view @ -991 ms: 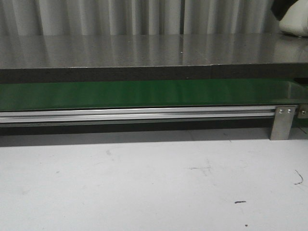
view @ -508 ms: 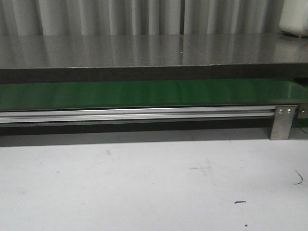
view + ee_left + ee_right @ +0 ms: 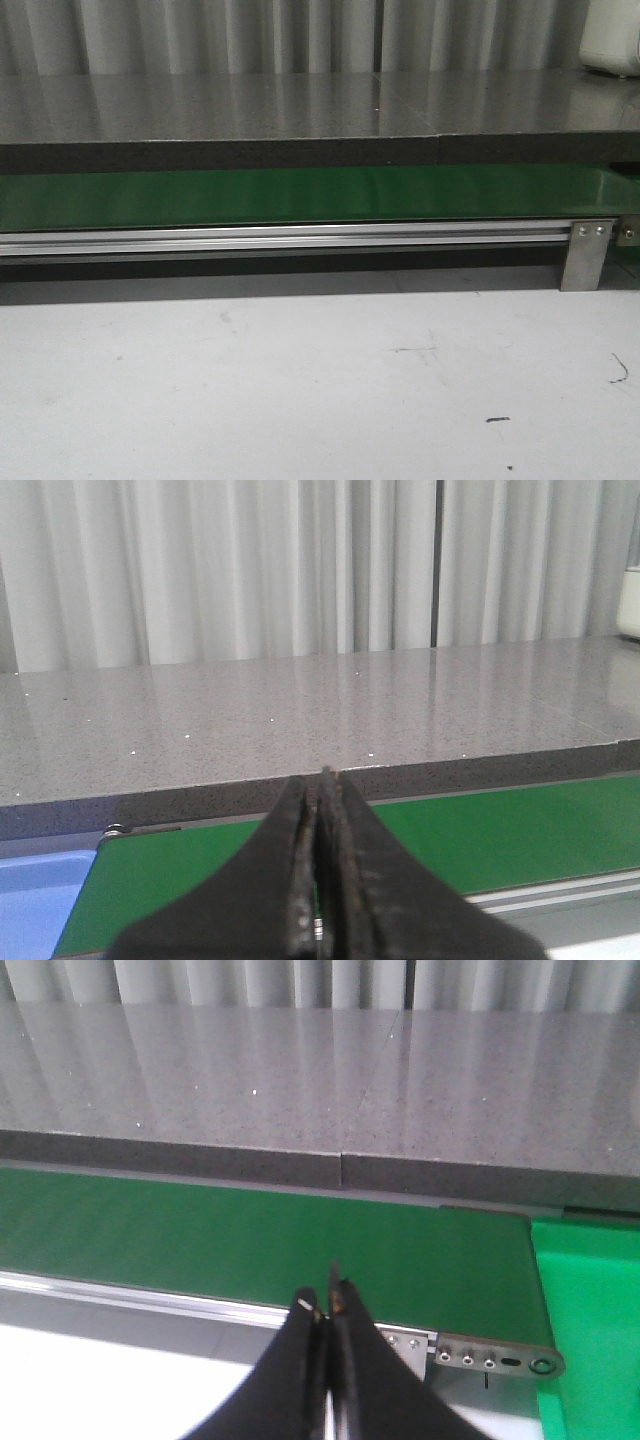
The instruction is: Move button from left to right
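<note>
No button shows in any view — the belt [image 3: 300, 195] runs bare from left to right in the front view, and both wrist views see only green belt and the grey counter [image 3: 300, 105] behind it. So whether the move is finished or not yet begun cannot be told from what lies here; nothing on the belt, the white table [image 3: 300, 380] or the counter marks a pickup or a drop.

The left gripper [image 3: 318, 860] hangs near the belt's left end, pointing across it toward the counter, with a blue bin [image 3: 40, 900] just beside that end. Its jaws are pressed together with nothing between them. The right gripper [image 3: 325, 1345] sits over the near rail [image 3: 150, 1298] toward the belt's right end, by a green tray [image 3: 590, 1320], its jaws likewise closed and empty. Neither arm appears in the front view — both are held back, off the work area.
</note>
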`<state>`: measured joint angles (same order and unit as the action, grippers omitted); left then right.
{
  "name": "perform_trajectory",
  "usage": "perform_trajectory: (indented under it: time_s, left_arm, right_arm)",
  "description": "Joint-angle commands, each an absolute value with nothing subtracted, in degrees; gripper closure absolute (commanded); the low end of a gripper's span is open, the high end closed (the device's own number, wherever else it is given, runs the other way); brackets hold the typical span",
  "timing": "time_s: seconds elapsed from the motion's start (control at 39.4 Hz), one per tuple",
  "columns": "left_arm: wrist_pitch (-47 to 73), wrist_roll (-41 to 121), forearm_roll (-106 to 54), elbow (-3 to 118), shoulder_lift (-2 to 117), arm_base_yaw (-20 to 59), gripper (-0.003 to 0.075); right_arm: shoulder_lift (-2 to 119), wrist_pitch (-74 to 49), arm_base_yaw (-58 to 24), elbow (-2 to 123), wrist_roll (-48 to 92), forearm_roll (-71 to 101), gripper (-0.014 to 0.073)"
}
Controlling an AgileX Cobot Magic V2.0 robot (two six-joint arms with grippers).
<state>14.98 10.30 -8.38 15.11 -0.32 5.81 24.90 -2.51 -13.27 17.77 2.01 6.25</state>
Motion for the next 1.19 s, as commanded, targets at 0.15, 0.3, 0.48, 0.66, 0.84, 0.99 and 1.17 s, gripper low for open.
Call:
perform_trajectory:
  time_s: [0.15, 0.3, 0.48, 0.66, 0.84, 0.99, 1.17]
  left_arm:
    - [10.2, 9.7, -9.0, 16.6, -0.6, 6.2, 0.0741]
    - [10.2, 9.7, -9.0, 16.6, -0.6, 6.2, 0.0741]
    - [10.2, 9.7, -9.0, 16.6, -0.6, 6.2, 0.0741]
    - [10.2, 9.7, -9.0, 16.6, -0.6, 6.2, 0.0741]
    - [10.2, 9.7, -9.0, 16.6, -0.6, 6.2, 0.0741]
    - [10.2, 9.7, -9.0, 16.6, -0.6, 6.2, 0.0741]
    - [10.0, 9.7, -8.8, 15.8, -0.6, 6.2, 0.0741]
  right_arm:
    - [20.4, 3.3, -13.2, 18.2, 2.6, 6.2, 0.0662]
    - [20.4, 3.3, -13.2, 18.2, 2.6, 6.2, 0.0662]
    - [20.4, 3.3, -13.2, 18.2, 2.6, 6.2, 0.0662]
    - [20.4, 3.3, -13.2, 18.2, 2.6, 6.2, 0.0662]
    - [20.4, 3.3, -13.2, 18.2, 2.6, 6.2, 0.0662]
    - [20.4, 3.3, -13.2, 18.2, 2.6, 6.2, 0.0662]
    - [20.4, 3.3, -13.2, 18.2, 2.6, 6.2, 0.0662]
